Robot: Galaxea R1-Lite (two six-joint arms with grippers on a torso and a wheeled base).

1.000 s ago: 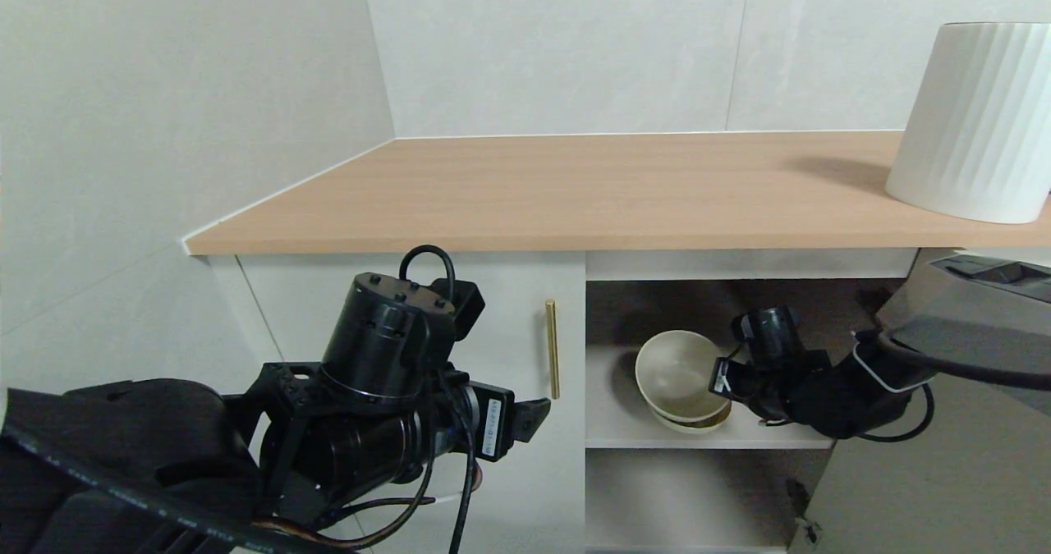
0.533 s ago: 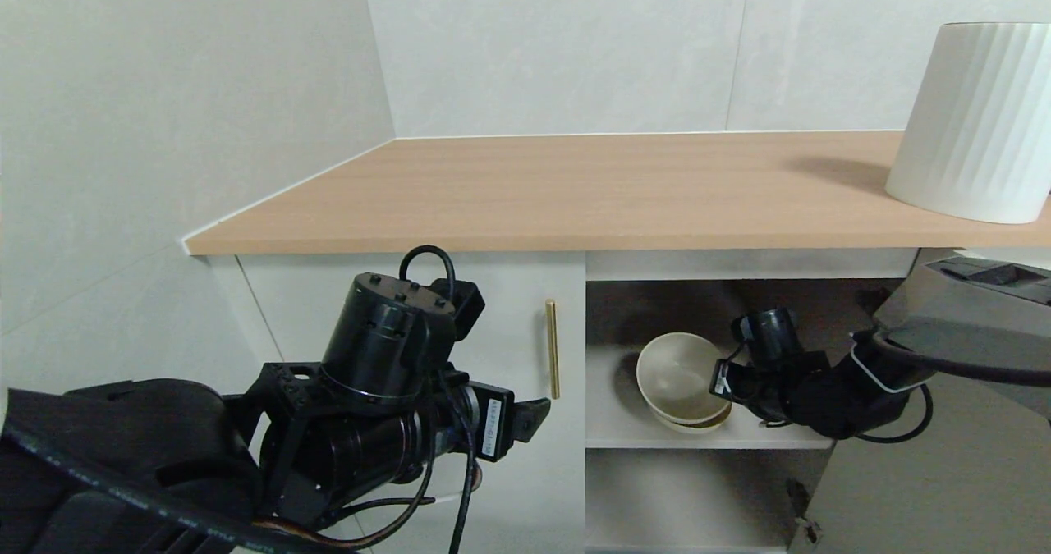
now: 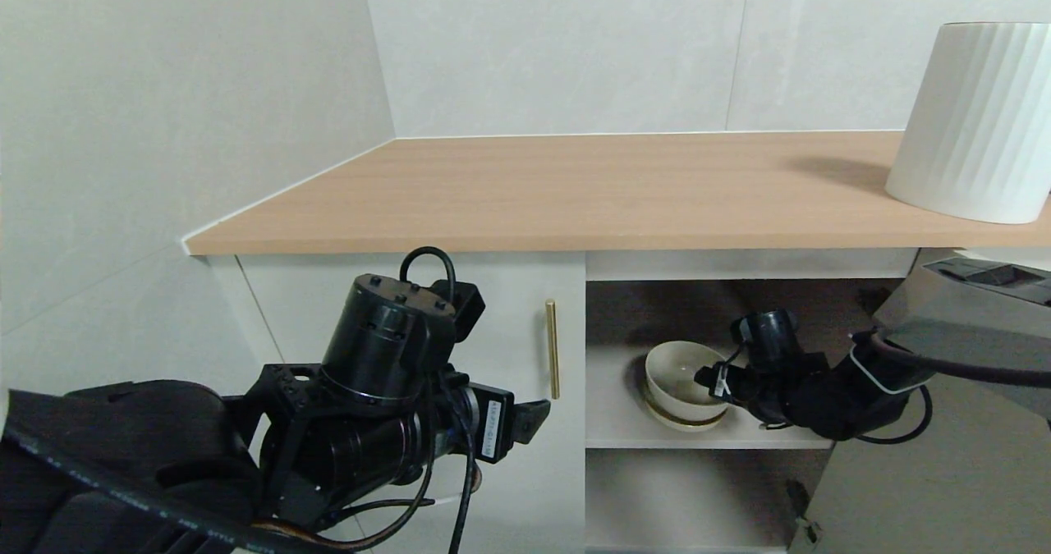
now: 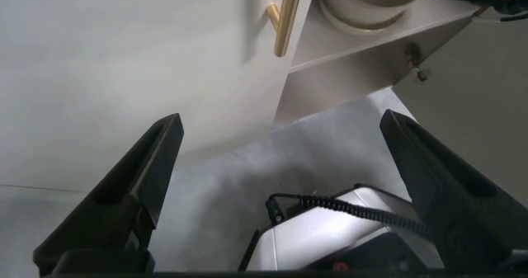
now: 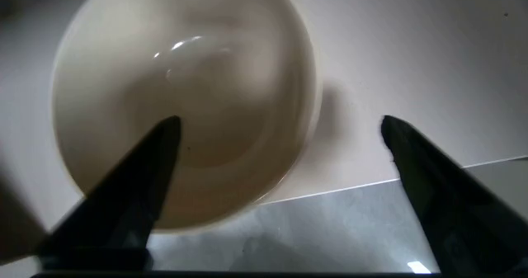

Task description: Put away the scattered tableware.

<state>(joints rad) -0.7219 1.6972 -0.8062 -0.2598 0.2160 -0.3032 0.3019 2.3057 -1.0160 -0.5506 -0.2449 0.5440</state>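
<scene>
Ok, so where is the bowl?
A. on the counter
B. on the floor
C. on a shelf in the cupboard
C: the bowl sits on the shelf in the open cupboard, below the counter.

No legible text, white sticker (image 3: 493, 428) on left gripper (image 4: 285, 187), second sticker (image 3: 720, 382) on right gripper (image 5: 280, 187), both unreadable

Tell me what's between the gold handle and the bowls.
Head view: between gold handle and bowls, just the closed door's edge and bare shelf.
</scene>
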